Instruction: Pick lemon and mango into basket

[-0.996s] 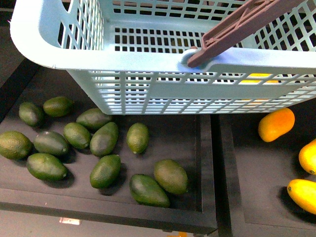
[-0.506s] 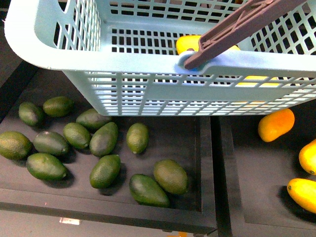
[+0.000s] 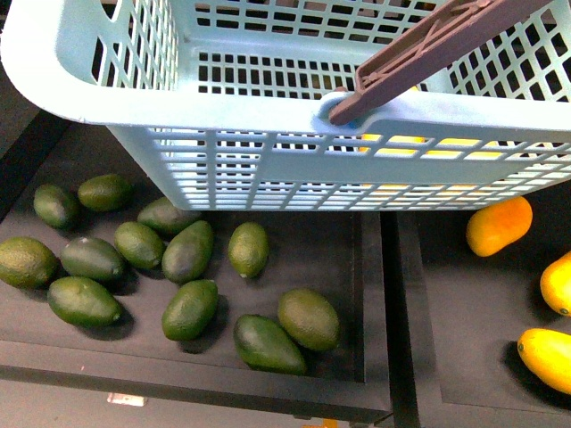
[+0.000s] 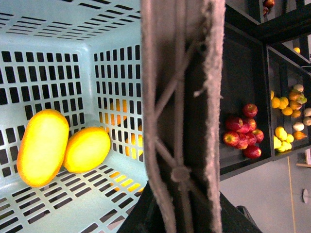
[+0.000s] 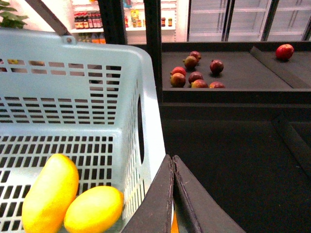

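Right claw (image 5: 172,194) is closed with nothing between its tips, which meet in a thin line just outside the basket's (image 5: 146,97) near wall. Left claw cannot be judged: its own camera is filled by the brown handle (image 4: 180,111) running straight across the lens, which suggests that arm is carrying the basket by it, but the tips themselves are not visible.

Inside the basket, the mango (image 4: 43,146) and the lemon (image 4: 87,149) lie side by side on the slotted floor, touching, close to one end wall; the right wrist camera shows the same pair, the longer fruit beside the shorter one.

Compared with a second ago, the basket has swung leftward over the tray of green fruits (image 3: 187,254), and the yellow that showed above the basket's rim half a second ago has sunk out of sight, leaving only yellow glints through the slots beneath the handle. That reads as the fruit having settled to the bottom.

Both wanted fruits being in the basket, the picking looks done; the orange fruits (image 3: 498,225) in the tray beside the basket remain untouched.
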